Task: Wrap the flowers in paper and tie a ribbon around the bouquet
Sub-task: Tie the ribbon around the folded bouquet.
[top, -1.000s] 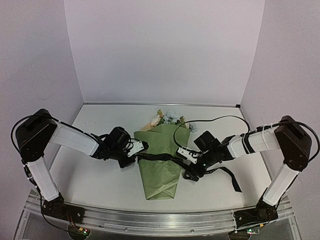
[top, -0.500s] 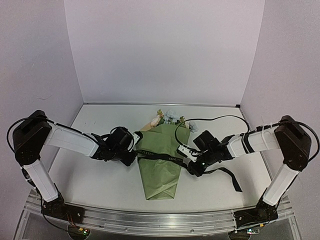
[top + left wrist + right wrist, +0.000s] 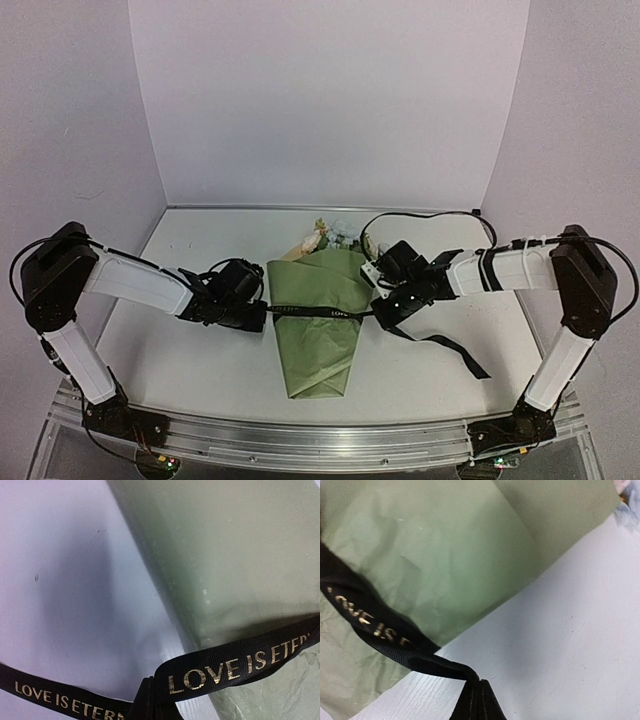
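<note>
Left gripper and right gripper both clamped on ribbon.
Ribbon runs straight across middle of bouquet on tabletop; one gripper just beside each bouquet edge.

The paper is coloured olive green, the ribbon black with gold lettering, the flowers cream and pale blue.
</note>
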Tool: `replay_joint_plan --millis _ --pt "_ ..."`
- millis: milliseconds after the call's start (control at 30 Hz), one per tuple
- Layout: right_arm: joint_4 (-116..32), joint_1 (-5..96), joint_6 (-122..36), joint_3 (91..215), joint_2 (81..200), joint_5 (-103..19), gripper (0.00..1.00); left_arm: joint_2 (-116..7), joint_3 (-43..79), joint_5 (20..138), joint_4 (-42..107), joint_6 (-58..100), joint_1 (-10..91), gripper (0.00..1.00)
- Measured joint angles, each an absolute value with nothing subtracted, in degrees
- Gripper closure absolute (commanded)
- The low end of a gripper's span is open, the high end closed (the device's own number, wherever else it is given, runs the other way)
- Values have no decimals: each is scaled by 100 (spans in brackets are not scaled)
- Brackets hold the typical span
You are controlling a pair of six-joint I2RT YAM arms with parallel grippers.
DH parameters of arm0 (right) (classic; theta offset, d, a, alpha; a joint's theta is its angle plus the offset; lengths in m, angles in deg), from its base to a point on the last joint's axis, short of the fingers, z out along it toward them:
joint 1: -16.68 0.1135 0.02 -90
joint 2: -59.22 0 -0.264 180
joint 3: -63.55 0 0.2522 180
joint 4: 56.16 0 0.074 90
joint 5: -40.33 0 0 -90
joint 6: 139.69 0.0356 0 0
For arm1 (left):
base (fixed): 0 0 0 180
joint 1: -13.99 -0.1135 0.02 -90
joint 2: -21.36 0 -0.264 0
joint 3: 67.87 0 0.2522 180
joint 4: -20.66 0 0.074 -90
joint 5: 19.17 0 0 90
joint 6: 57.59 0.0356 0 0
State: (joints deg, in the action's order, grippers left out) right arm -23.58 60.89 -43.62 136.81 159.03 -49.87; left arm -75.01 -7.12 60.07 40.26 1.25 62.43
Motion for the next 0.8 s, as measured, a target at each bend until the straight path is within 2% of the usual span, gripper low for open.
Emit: replay_joint_plan --millis 133,400,567,800 --pt "-2210 6096 -3629 13613 15918 -5804 100 -7250 -1016 6511 4065 -489 5783 100" --pt "-2088 5636 -2235 12579 15104 -6627 100 -5968 -2205 7928 3837 -1486 3414 100" --pt "-2046 5450 -1815 12135 14283 -6645 100 -5842 -2370 8436 3793 -1764 3151 100" --pt "-1940 5088 -1544 11503 13341 -6431 100 -5453 -2482 8566 3906 -1927 2788 100"
